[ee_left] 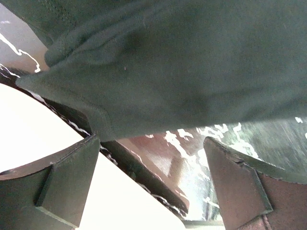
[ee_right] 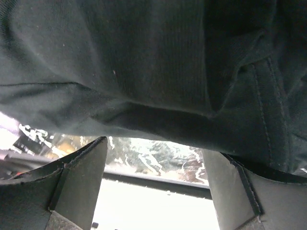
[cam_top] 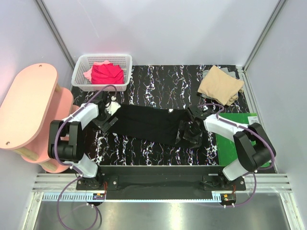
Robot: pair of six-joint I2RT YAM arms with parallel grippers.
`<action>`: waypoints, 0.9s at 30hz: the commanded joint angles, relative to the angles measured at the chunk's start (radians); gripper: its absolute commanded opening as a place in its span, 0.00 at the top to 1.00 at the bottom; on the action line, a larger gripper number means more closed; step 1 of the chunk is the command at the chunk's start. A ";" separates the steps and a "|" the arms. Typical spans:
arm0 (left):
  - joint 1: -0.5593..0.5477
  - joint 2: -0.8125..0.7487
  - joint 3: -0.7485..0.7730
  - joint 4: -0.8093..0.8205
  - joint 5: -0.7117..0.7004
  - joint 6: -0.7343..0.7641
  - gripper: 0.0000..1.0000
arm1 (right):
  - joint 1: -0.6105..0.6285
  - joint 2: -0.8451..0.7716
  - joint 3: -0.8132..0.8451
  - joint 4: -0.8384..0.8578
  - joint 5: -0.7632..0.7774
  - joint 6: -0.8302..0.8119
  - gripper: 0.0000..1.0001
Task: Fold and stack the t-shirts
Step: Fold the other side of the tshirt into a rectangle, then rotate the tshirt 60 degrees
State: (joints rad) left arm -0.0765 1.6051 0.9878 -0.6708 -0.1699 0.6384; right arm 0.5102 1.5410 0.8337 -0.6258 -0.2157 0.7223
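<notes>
The large black t-shirt [cam_top: 148, 123] lies spread across the middle of the black marbled table [cam_top: 158, 79]. My left gripper [cam_top: 108, 120] is at its left edge, and my right gripper [cam_top: 190, 132] is at its right edge. In the left wrist view the gripper [ee_left: 151, 142] is open, with the black fabric [ee_left: 182, 62] just beyond the fingertips and nothing between them. In the right wrist view the gripper [ee_right: 154, 147] is also open, and the black fabric [ee_right: 144, 62] lies just past its tips. A folded tan t-shirt [cam_top: 220, 85] lies at the back right. Red [cam_top: 106, 74] and pink [cam_top: 88, 74] t-shirts sit in the basket.
The white mesh basket [cam_top: 81, 79] stands at the back left. A green board [cam_top: 235, 139] lies at the right, beside my right arm. A pink three-tier stool [cam_top: 26, 108] stands left of the table. Grey walls enclose the back and both sides.
</notes>
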 commanded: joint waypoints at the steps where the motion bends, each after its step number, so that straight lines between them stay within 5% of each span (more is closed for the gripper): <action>1: 0.007 -0.117 0.090 -0.129 0.098 -0.002 0.02 | 0.002 0.024 0.036 -0.023 0.147 -0.032 0.13; 7: 0.006 -0.136 0.241 -0.239 0.245 -0.039 0.01 | 0.002 -0.044 0.087 -0.054 -0.003 -0.038 0.14; 13: 0.006 0.068 0.318 -0.211 0.242 -0.080 0.04 | 0.002 -0.127 0.145 -0.078 -0.011 -0.023 0.14; 19: 0.006 0.245 0.331 -0.168 0.195 -0.086 0.05 | 0.002 -0.081 0.156 -0.080 0.065 -0.023 0.15; 27: 0.015 0.294 0.319 -0.136 0.173 -0.075 0.05 | -0.001 0.123 0.191 -0.066 0.183 -0.060 0.16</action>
State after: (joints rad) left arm -0.0734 1.8996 1.3006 -0.8471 0.0196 0.5667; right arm 0.5114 1.5841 0.9844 -0.6960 -0.1287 0.6884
